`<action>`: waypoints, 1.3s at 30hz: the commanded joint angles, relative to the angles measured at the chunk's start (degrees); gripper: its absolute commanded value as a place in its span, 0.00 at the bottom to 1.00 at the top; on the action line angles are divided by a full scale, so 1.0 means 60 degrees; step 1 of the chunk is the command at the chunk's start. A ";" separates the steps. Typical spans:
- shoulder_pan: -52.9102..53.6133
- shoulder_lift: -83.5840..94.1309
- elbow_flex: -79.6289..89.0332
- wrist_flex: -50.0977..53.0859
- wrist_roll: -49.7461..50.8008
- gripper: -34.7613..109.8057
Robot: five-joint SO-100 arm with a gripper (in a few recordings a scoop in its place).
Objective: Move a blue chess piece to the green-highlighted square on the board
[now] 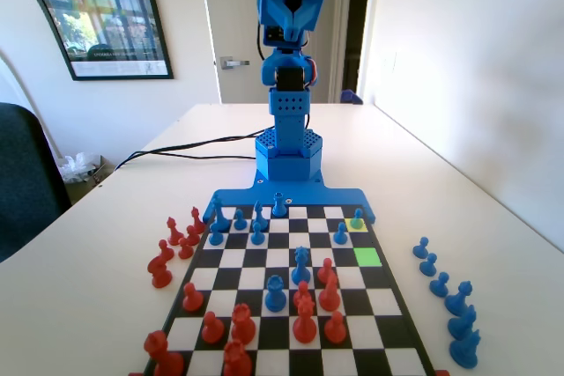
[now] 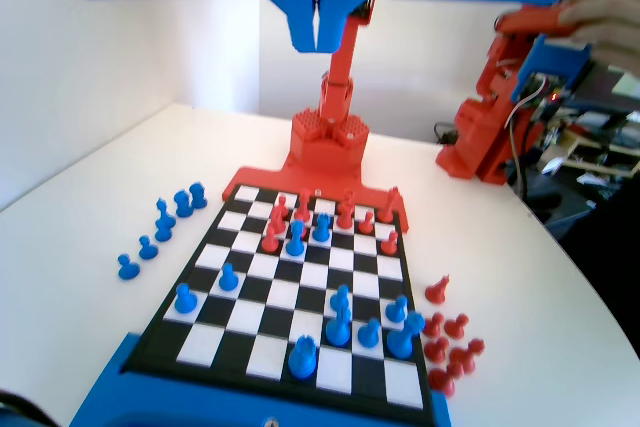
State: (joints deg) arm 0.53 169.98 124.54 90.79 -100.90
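Note:
The board (image 1: 264,334) lies in front of the blue arm's base. One square near its right edge is bright green (image 1: 367,257) and has nothing on it. A blue pawn (image 1: 357,217) stands on the pale yellow square (image 1: 362,227) two squares beyond the green one, and another blue pawn (image 1: 340,233) stands one file to the left. In the wrist view these two pawns (image 2: 185,297) (image 2: 228,276) stand at the board's left side. My gripper (image 1: 293,15) (image 2: 318,32) hangs high up by the arm's base, with its jaws pressed together and nothing between them.
Several captured blue pieces (image 1: 445,292) stand on the table right of the board in the fixed view, and several red ones (image 1: 172,248) stand to its left. Red pieces (image 1: 304,319) crowd the board's near rows. A black cable (image 1: 194,143) runs left of the arm's base.

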 commanded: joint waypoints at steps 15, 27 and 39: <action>-0.0996 -0.5010 -0.3589 0.1055 0.2124 0.25; -0.2373 -0.7969 -0.3735 0.0571 0.4365 0.25; -0.4717 -0.9653 -0.2300 -0.0879 0.6343 0.25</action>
State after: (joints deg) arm -24.08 112.15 108.90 88.51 -64.07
